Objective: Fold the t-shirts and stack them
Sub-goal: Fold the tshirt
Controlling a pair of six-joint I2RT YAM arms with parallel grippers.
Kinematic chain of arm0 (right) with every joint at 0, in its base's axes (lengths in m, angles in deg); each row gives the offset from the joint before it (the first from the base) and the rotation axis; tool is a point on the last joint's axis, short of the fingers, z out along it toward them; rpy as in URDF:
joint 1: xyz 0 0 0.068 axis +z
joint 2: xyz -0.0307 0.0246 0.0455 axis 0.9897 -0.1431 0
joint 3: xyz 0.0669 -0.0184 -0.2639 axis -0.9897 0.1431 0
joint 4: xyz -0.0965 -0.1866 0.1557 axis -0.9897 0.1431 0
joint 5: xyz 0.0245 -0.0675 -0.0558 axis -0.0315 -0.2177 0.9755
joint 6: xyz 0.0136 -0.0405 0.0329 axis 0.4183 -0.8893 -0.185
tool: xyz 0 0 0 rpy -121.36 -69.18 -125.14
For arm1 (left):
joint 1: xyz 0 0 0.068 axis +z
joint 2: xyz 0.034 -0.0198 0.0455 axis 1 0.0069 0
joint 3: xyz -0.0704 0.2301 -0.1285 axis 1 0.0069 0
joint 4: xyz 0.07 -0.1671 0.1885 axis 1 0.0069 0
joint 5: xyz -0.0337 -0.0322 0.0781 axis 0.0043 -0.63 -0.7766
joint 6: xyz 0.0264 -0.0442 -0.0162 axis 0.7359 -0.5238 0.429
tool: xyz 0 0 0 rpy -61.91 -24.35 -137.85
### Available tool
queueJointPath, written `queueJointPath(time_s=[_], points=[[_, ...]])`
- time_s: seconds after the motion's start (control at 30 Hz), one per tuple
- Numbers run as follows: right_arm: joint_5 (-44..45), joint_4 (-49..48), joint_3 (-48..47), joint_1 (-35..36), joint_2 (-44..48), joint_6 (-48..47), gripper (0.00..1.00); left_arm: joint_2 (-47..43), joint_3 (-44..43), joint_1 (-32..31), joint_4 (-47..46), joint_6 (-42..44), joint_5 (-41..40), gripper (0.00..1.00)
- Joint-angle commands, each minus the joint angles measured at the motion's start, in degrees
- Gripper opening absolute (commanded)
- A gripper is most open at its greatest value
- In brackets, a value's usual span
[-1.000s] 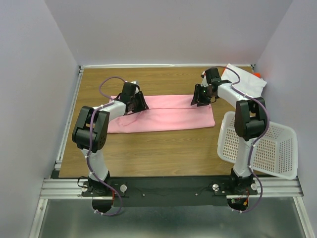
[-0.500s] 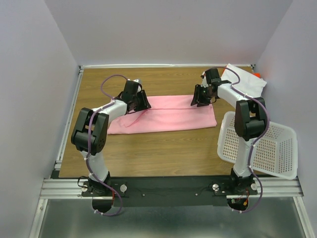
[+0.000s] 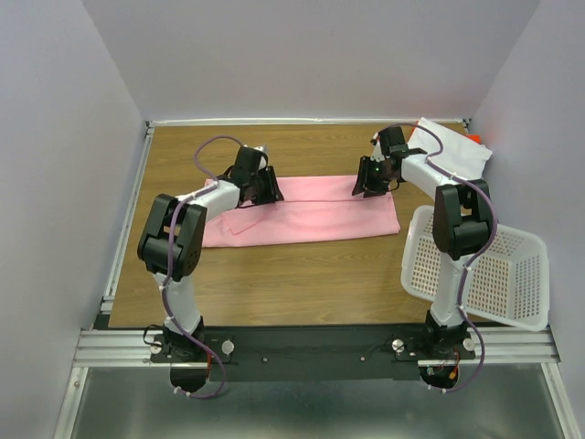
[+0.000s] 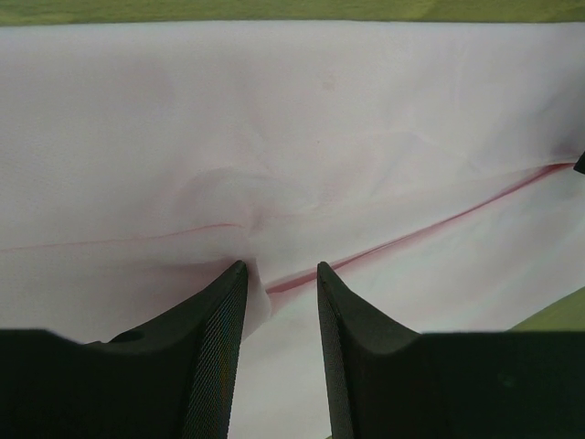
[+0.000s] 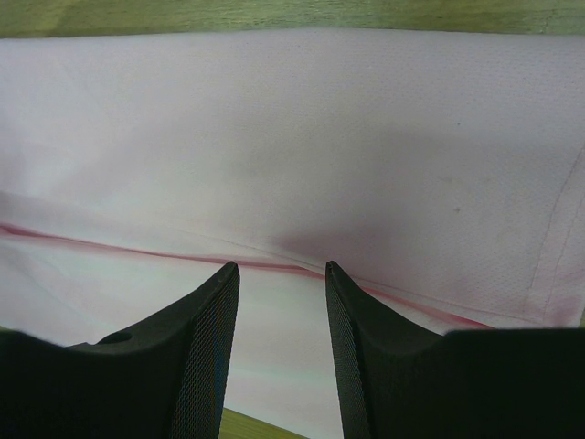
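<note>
The light pink t-shirt lies as a long folded band across the middle of the table. My left gripper is open, its tips down on the shirt's upper left part. In the left wrist view the cloth puckers at the left fingertip, beside a dark pink fold line. My right gripper is open, tips on the shirt's upper right part, on the same fold line in the right wrist view. A folded white t-shirt lies at the back right, with an orange-red one peeking out behind it.
A white perforated plastic basket lies tilted at the right edge of the table, next to the right arm's base. Grey walls close in the table on three sides. Bare wood shows in front of the pink shirt.
My left gripper has slid to the right along the pink shirt's fold line, pushing the cloth at its left end into a small fold. The right gripper has stayed in place.
</note>
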Motion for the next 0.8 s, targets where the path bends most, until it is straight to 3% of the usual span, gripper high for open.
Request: queueJointPath(time_s=[0.0,0.53,0.77], points=[[1.35,0.59,0.76,0.07,0.16,0.28,0.50,1.79,-1.87,-0.71,3.10,1.35,1.62,0.45],[1.62,0.68,-0.56,0.07,0.59,-0.16,0.50,3.55,-5.03,-0.71,6.53,3.03,4.59,0.44],[1.27,1.03,-4.34,-0.01,1.73,-0.95,0.50,3.37,-12.32,-0.71,7.23,0.39,7.94,0.44]])
